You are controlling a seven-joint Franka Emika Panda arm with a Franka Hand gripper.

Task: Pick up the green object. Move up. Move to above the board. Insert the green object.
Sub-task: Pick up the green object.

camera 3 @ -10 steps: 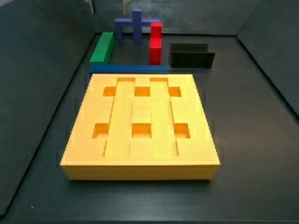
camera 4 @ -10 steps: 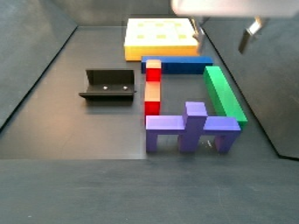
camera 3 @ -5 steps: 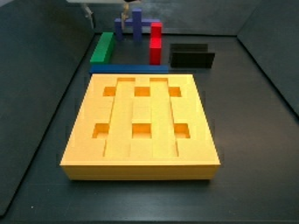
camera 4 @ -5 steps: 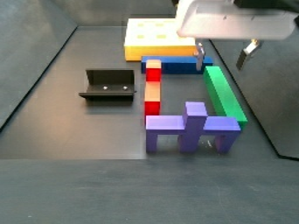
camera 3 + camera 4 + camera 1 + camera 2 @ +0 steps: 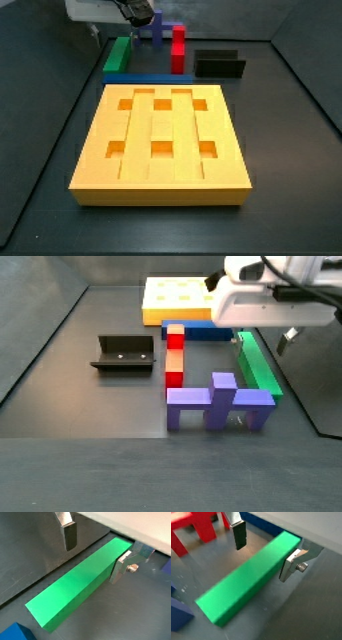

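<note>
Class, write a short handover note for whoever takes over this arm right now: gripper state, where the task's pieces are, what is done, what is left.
Gripper: open, low over the green bar, one finger on each long side, neither clearly touching it.
Green bar: lying flat on the floor by the wall, beside the blue bar and purple piece.
Board: on the floor, holes all empty.
Done: approach and straddle.
Left: close, lift, carry above the board, insert.
</note>
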